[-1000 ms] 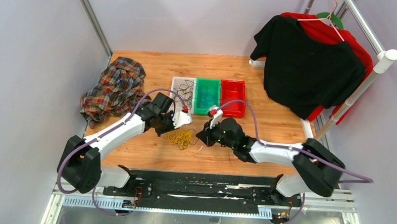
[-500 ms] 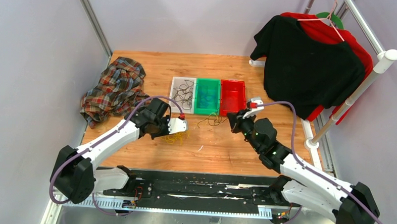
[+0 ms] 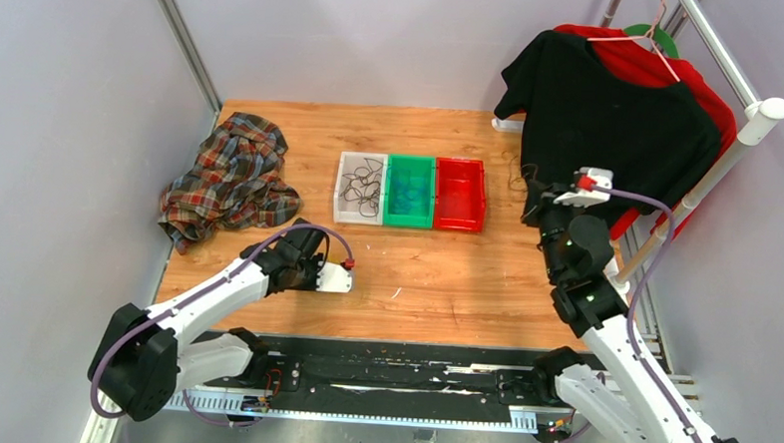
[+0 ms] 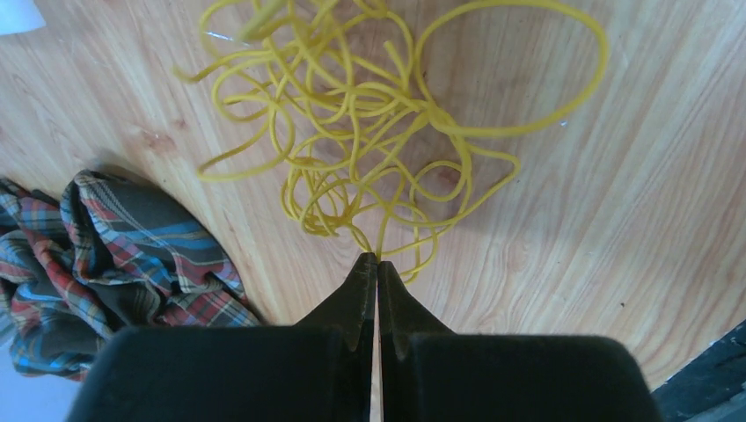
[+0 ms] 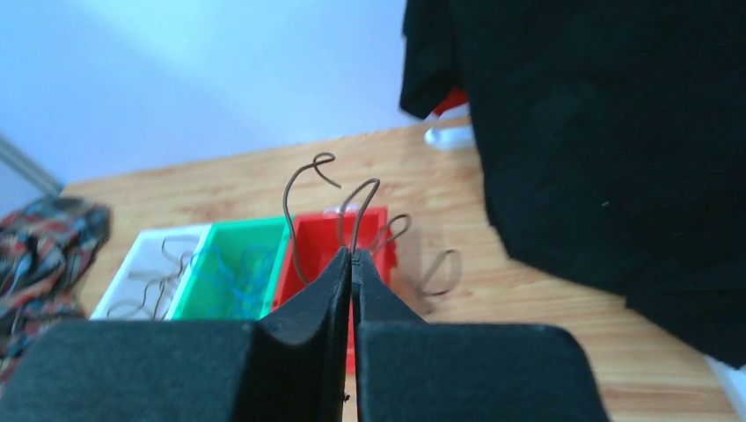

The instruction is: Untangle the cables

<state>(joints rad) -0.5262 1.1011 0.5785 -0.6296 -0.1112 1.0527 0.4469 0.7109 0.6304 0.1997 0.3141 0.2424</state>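
In the left wrist view a tangle of yellow cables (image 4: 378, 132) lies on the wooden table (image 4: 616, 220). My left gripper (image 4: 376, 260) is shut on one yellow strand at the tangle's near edge. In the top view the left gripper (image 3: 316, 275) covers the tangle. My right gripper (image 5: 352, 253) is shut on a thin dark brown cable (image 5: 303, 211) that curls up from its tips in the air. In the top view the right gripper (image 3: 534, 203) is at the right of the table with the dark cable (image 3: 518, 173) beside the black shirt.
Three bins stand in a row: white (image 3: 341, 207) with dark cables, green (image 3: 408, 220) with blue cables, red (image 3: 459, 222). A plaid shirt (image 3: 228, 179) lies at the left. A black shirt (image 3: 612, 131) hangs on a rack (image 3: 709, 175) at the right.
My right gripper has swung from the table's middle to the far right, carrying the dark cable away from the yellow tangle. My left gripper has drawn back toward the near left with the yellow cables.
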